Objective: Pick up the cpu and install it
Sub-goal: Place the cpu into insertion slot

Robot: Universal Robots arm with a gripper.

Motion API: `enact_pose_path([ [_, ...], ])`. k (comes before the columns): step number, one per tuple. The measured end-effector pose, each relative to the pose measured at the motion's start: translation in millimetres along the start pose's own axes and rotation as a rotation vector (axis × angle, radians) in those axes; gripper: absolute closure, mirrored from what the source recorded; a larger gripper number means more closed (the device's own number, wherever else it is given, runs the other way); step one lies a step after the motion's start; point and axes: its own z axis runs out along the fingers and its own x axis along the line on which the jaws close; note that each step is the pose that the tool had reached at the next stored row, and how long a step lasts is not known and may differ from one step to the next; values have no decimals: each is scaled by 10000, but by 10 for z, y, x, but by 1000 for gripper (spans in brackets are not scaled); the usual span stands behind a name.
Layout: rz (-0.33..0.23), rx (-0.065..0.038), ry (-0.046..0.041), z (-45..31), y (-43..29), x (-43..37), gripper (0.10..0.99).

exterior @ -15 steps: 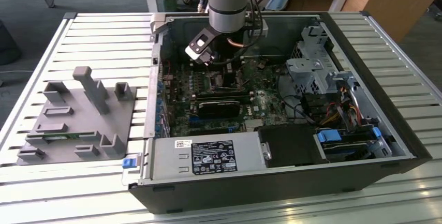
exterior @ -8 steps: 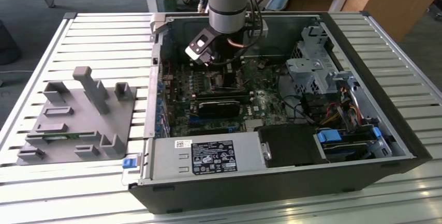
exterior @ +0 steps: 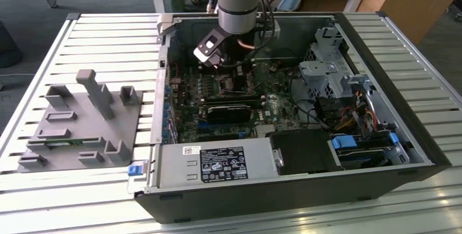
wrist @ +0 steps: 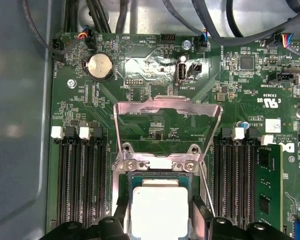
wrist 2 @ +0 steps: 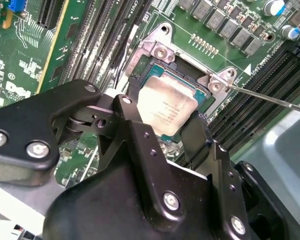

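While the metal load plate [wrist: 167, 107] stands flipped up, the gripper [wrist 2: 165, 112] has its black fingers [wrist 2: 202, 135] open on either side of the cpu [wrist 2: 167, 107]. The cpu is in or just over the socket [wrist 2: 149, 70] on the green motherboard [wrist: 155, 65]. I cannot tell if it is fully seated. The print on its lid is too faint to make out.

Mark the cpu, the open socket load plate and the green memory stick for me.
cpu [wrist: 159, 210]: first wrist view, middle of its metal top.
load plate [wrist: 165, 106]: first wrist view, its crossbar.
memory stick [wrist: 267, 190]: first wrist view, middle of its green board.
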Motion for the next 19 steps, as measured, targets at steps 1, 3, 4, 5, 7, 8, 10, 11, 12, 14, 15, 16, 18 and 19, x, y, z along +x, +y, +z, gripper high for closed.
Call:
enact_pose_path([
  [1,0,0,0,-18,1,0,482],
  [3,1,-1,1,-56,2,0,482],
  [4,0,0,0,-73,3,-1,482],
  [5,0,1,0,-84,4,-1,482],
  [7,0,4,1,-95,4,-1,561],
  [8,0,3,2,-98,4,-1,561],
  [10,0,4,1,-109,5,-1,678],
  [11,0,4,1,-114,5,-1,678],
  [12,0,5,1,-121,5,-1,737],
  [14,0,4,1,-132,6,-1,796],
  [15,0,4,1,-138,6,-1,851],
  [16,0,5,1,-144,6,-1,910],
  [18,0,5,0,-158,7,-2,969],
  [19,0,4,1,-164,7,-2,969],
])
